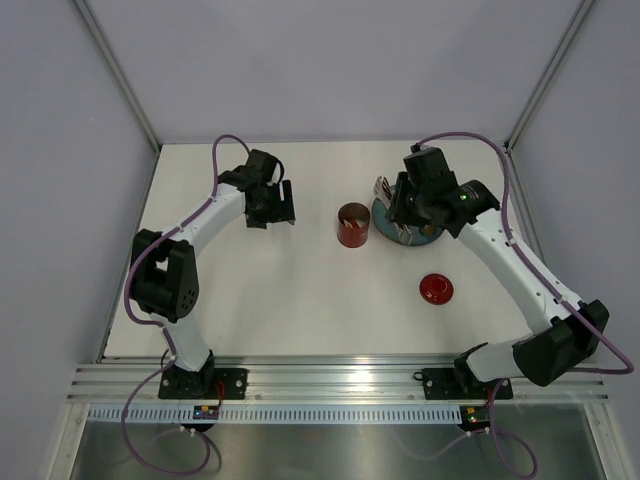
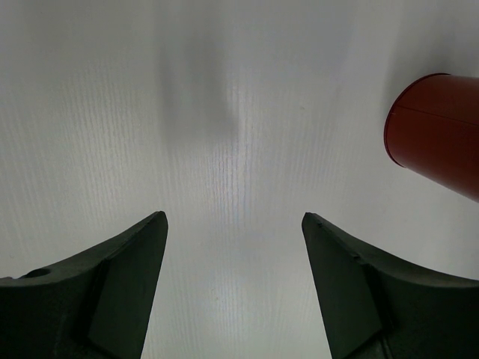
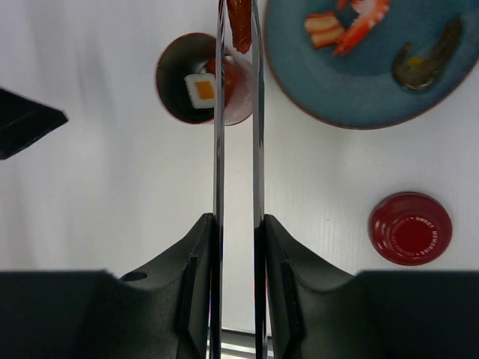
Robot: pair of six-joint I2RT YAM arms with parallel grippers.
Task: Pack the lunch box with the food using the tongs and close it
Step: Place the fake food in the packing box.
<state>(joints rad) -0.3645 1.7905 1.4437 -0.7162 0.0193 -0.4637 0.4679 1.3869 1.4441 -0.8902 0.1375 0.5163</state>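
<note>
The red lunch box (image 1: 353,224) stands open at mid-table, and a white-and-orange piece (image 3: 202,88) lies inside it (image 3: 179,75). My right gripper (image 3: 238,218) is shut on the silver tongs (image 3: 218,149). The tongs' tips pinch an orange-red food piece (image 3: 241,26) just to the right of the box's opening. More food (image 3: 359,19) lies on the blue plate (image 3: 359,86). The round red lid (image 1: 436,289) rests flat on the table near the right arm. My left gripper (image 2: 234,217) hangs open and empty, with the lunch box (image 2: 438,131) to its right.
The blue plate (image 1: 381,214) sits right of the lunch box, mostly under my right gripper (image 1: 405,205). A dark curved item (image 3: 426,60) also lies on it. Walls close in the table at the back and both sides. My left gripper (image 1: 270,205) is to the left of the box.
</note>
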